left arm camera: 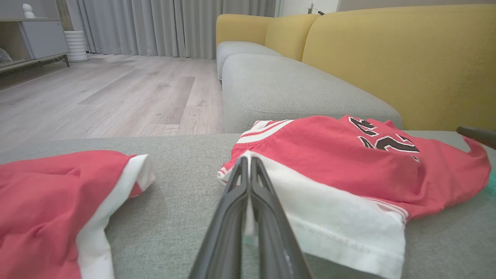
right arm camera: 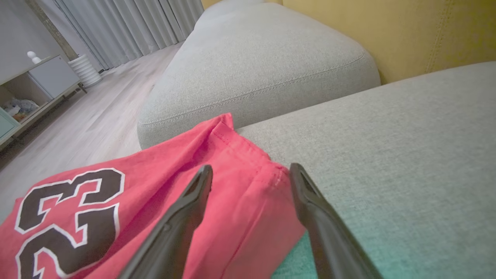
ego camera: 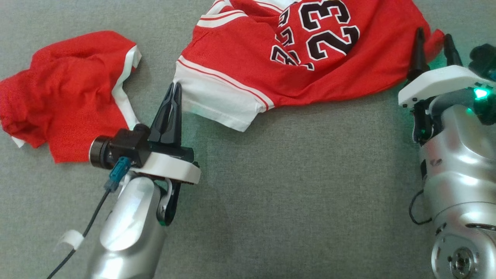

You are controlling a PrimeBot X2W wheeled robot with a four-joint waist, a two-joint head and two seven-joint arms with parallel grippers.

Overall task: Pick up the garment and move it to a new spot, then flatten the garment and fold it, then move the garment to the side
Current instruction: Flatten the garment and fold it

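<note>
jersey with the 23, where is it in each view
Head view: jersey top centre, white hem at the shut left claw.
Left wrist view: jersey right of centre, hem at the left claw.
Right wrist view: jersey lower left, red corner inside the open right claw.
Shared landmark: the black 23.

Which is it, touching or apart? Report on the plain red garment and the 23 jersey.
Apart. The head view shows bare grey cushion between the plain red garment and the jersey.
</note>
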